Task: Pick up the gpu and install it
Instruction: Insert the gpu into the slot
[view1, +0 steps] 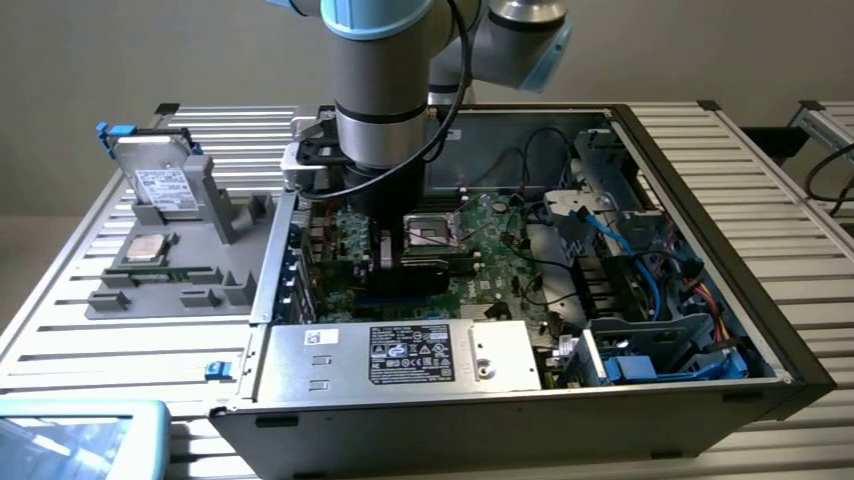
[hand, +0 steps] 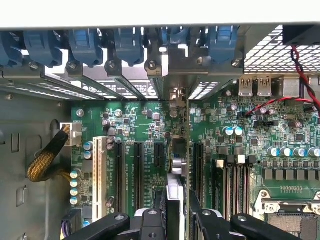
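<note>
The gpu (hand: 175, 192) shows edge-on in the wrist view, a thin card with a metal bracket end, standing upright over the green motherboard (hand: 135, 120) in line with a long black expansion slot. My gripper (hand: 177, 224) is shut on it, one black finger (hand: 150, 220) on each side. In the exterior view the gripper (view1: 390, 250) reaches down inside the open computer case (view1: 707, 190), and the dark gpu (view1: 400, 272) sits low among the slots near the case's rear wall. Whether its edge is seated in the slot I cannot tell.
Other black slots (hand: 137, 170) and a white slot (hand: 98, 172) lie beside the card, with blue bracket latches (hand: 85, 45) at the rear wall. The processor socket (view1: 434, 235), power supply (view1: 400, 355) and blue cables (view1: 641, 260) crowd the case. A grey fixture (view1: 200, 280) on the exterior view's left holds a hard drive (view1: 160, 185).
</note>
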